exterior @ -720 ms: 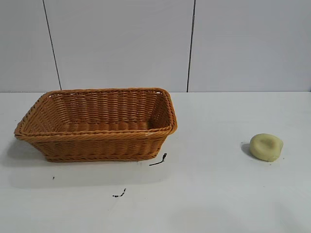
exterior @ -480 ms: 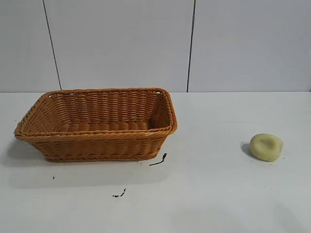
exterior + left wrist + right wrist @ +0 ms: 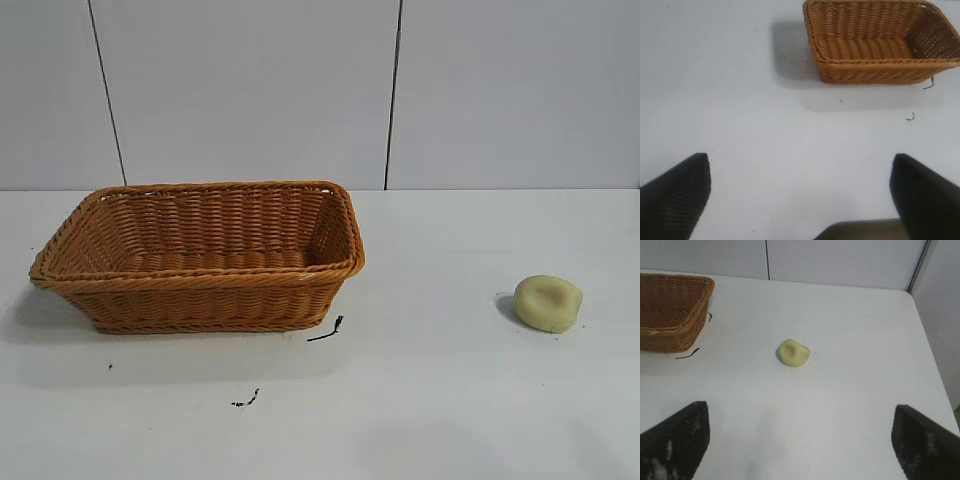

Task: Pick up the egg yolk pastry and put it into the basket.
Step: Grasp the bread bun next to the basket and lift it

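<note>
**Nothing shifted; the reach has just begun**

No change is seen since the earlier exterior views. The egg yolk pastry (image 3: 548, 302) lies on the table (image 3: 450, 400) at the right, well apart from the empty basket (image 3: 200, 256) at the left. The left gripper (image 3: 800, 197) and right gripper (image 3: 800, 440) are held wide open and empty.

White matte worktop (image 3: 450, 400), lit evenly from above, soft shadows only. Behind it a pale grey panelled wall (image 3: 250, 90) with two dark vertical seams (image 3: 393, 95), meeting the worktop's far edge in a straight line. Right wrist view: a second wall panel (image 3: 945, 315) runs along the worktop's side edge, grey corner strip (image 3: 918, 265) where the walls meet. Two small black scuff marks (image 3: 326, 331) on the worktop surface, a few tiny dark specks (image 3: 110, 367) nearby.
</note>
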